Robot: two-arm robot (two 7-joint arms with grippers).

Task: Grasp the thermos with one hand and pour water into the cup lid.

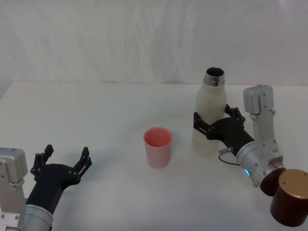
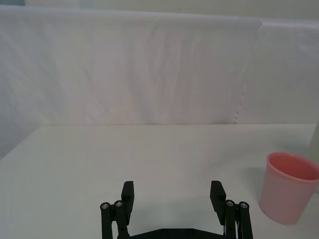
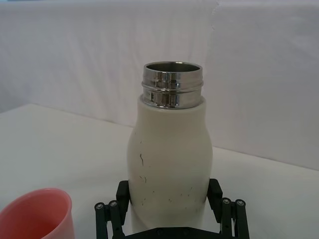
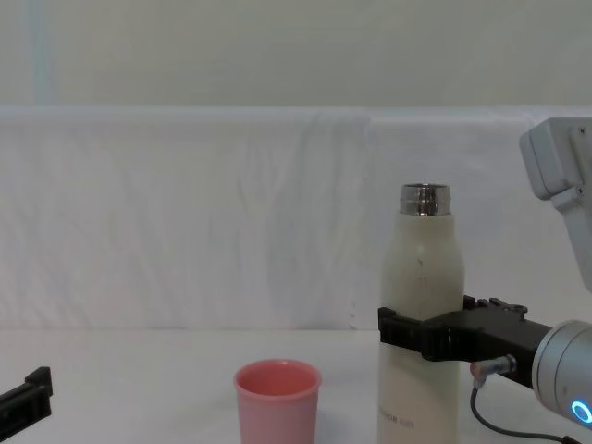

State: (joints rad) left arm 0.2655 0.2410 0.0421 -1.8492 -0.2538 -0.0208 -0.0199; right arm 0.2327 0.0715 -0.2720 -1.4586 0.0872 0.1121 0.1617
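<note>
The thermos is a tall cream-white bottle with an uncapped steel neck, standing upright on the white table right of centre; the right wrist view and the chest view both show it. My right gripper is open around its lower body, one black finger close on each side. The cup lid, a small salmon-pink cup, stands upright just left of the thermos. My left gripper rests open and empty at the near left, with the cup lid off to its right.
A white cloth backdrop rises behind the table's far edge. A dark brown round cap on my right arm sits at the near right corner. Bare table stretches across the left and middle.
</note>
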